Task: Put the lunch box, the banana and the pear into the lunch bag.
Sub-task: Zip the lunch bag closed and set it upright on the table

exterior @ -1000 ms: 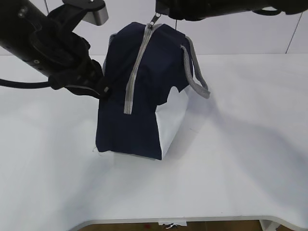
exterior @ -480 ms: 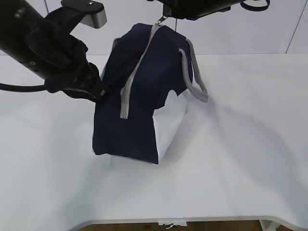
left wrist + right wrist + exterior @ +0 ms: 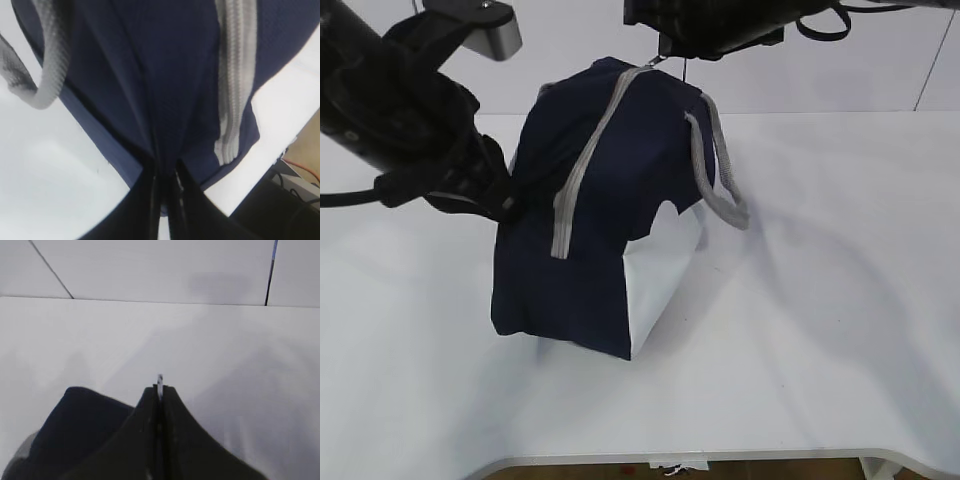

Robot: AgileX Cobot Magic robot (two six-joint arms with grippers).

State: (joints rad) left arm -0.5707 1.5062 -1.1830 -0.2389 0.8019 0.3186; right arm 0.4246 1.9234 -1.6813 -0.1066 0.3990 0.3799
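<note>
Lunch bag zipped, tilted on white bench.
Left gripper jaws pinched on navy fabric at 9 o'clock; right gripper jaws clamped on ring pull at 12.

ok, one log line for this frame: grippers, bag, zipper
left gripper: shut on lunch bag fabric | right gripper: shut on ring pull | zipper: closed | bag tilted
</note>
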